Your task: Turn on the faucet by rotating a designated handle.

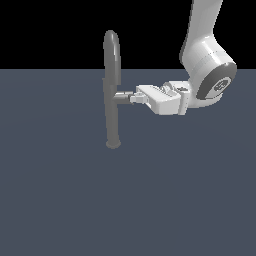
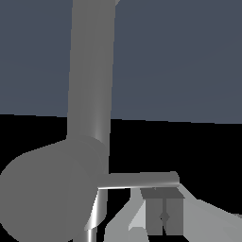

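Looking first at what lay nearest in the wrist view, we saw the gripper (image 2: 163,215) with its fingers (image 2: 174,215) drawn close together, only a thin dark seam between the pads, right beside the handle (image 2: 142,179). Whether the pads actually pinched the handle's end or merely sat against it, we could not tell. The handle showed there as a pale rod running out sideways from the faucet (image 2: 90,85), whose broad grey column filled that view just behind.

In the exterior view we found the same gripper (image 1: 134,97) reaching in level from the exterior view's right, its tips at the outer end of the handle (image 1: 122,95). The handle's long axis lay horizontal, pointing from the column toward the exterior view's right, about halfway up the column. The faucet (image 1: 112,90) stood upright on the dark floor (image 1: 125,200), its long axis vertical, rounded base below and the arched spout on top. Beyond, the arm (image 1: 207,75) rose up and out of view.
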Action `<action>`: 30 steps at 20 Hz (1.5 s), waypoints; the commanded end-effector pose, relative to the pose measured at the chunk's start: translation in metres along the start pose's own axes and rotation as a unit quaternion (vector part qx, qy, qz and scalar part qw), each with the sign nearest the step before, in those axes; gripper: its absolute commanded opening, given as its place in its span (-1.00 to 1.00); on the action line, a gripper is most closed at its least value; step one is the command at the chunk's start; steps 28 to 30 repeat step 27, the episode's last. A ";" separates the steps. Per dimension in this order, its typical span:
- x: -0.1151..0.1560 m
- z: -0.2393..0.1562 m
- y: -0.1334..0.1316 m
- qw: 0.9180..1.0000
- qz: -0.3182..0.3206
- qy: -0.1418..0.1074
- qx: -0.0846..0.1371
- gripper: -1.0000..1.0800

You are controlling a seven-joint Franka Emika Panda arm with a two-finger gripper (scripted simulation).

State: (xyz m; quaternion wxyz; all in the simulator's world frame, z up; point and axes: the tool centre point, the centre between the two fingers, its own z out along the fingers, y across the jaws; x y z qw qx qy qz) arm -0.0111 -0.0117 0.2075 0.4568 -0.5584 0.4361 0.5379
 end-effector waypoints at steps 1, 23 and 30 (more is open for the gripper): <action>0.005 0.000 -0.001 1.000 0.002 0.000 0.000 -1.00; 0.061 0.000 -0.028 1.000 0.014 -0.002 0.001 -1.00; 0.073 0.000 -0.032 1.000 0.020 -0.002 0.003 -1.00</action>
